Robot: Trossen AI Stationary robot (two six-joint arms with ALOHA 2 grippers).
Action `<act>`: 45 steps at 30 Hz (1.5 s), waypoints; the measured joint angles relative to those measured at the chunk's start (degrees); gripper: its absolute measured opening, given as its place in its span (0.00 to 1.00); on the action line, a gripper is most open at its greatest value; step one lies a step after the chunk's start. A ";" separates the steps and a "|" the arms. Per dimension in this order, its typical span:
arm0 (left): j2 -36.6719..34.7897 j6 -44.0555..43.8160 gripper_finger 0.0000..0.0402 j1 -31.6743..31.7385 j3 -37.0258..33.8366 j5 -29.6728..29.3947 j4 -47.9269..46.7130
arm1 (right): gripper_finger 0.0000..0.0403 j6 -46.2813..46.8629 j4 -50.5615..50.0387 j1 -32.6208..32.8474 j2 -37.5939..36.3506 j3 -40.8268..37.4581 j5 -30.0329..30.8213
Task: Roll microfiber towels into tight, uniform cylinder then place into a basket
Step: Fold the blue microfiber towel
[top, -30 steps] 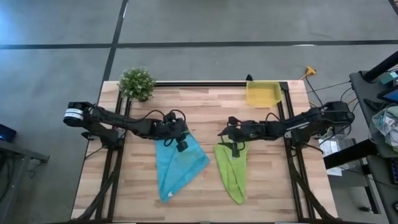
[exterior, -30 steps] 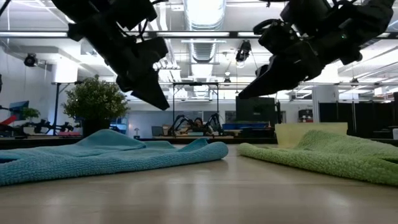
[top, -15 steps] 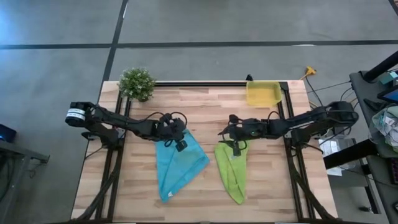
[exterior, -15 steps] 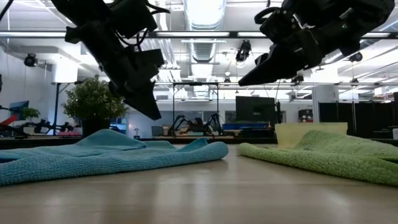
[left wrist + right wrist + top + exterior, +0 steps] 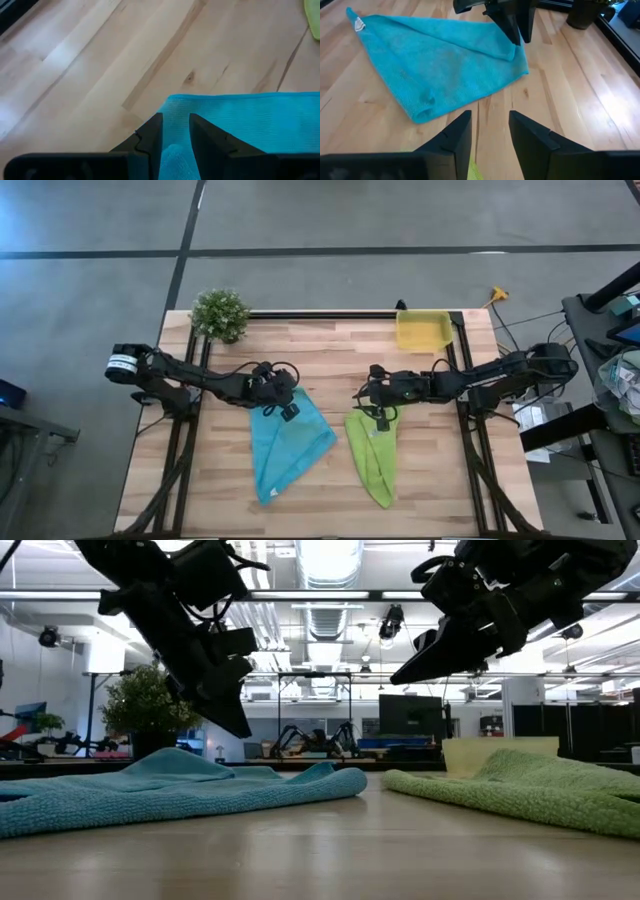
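Observation:
A turquoise-blue towel (image 5: 290,442) lies folded flat on the table, left of centre. Beside it on the right lies a lime-green towel (image 5: 372,452), folded narrow. My left gripper (image 5: 175,120) hovers over the blue towel's far corner (image 5: 172,102), fingers a little apart, slanting down; in the low view its tip (image 5: 240,728) is clear of the cloth. My right gripper (image 5: 490,117) stands open above the green towel's far end, well clear of it (image 5: 398,678). The yellow basket (image 5: 423,330) sits at the table's far edge, right of centre.
A small potted plant (image 5: 220,313) stands at the far left corner. Bare wood lies between the two towels and along the table's near edge. Black frame rails run along both sides of the table.
My left gripper has sunk a little toward the blue towel's far corner and has turned about its wrist. Both towels lie as they did.

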 joint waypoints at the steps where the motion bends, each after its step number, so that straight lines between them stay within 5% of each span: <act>1: 0.00 -0.33 0.20 0.00 -0.19 0.07 0.08 | 0.31 0.00 0.01 0.00 0.00 0.00 0.00; 14: 0.14 -5.58 0.22 -0.02 -2.66 4.39 -1.66 | 0.30 0.00 -0.09 0.00 0.00 -0.07 0.00; 30: 3.96 -6.49 0.50 0.00 -3.06 2.74 0.60 | 0.29 -0.42 -0.24 -0.13 0.00 -0.17 0.00; 45: 7.54 -9.40 0.51 1.44 -3.28 2.64 1.19 | 0.28 -0.39 -0.20 -0.13 0.00 -0.31 0.01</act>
